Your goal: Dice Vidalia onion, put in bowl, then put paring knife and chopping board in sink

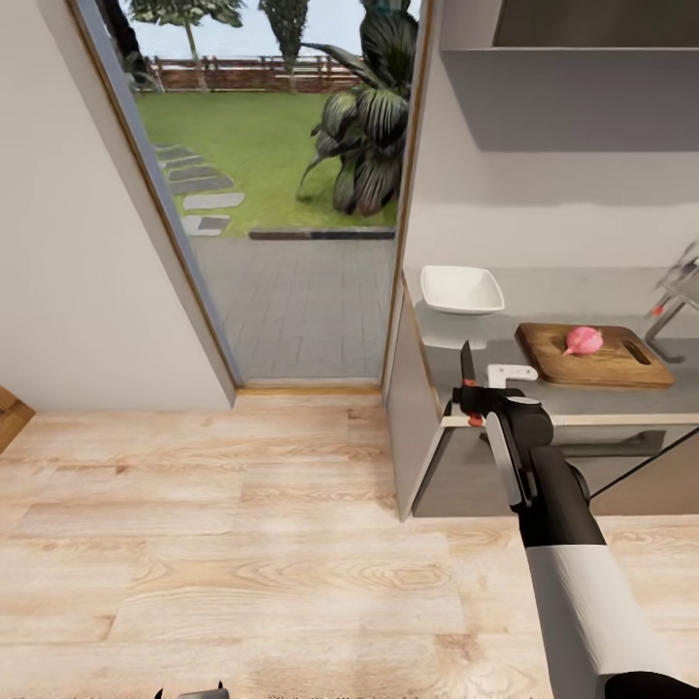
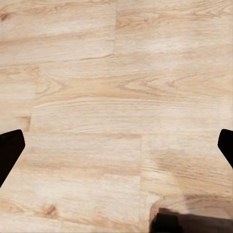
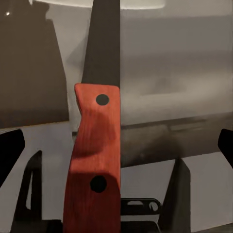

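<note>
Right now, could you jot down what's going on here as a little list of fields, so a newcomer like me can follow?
Place: kitchen beside an open doorway to a garden
Right claw: open around the knife, blade pointing up
Left claw: open, over bare wood floor
Board: on the countertop
Onion: pink, lying on the board, uncut
Bowl: white, on the countertop, left of the board, empty
Tap: at the right edge, partly cut off

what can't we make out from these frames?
- Sink basin: cut off by the head view's right edge; just the tap shows.
- Paring knife tip: cut off by the right wrist view's edge.
- Onion on the chopping board: too small to tell whether cut.
</note>
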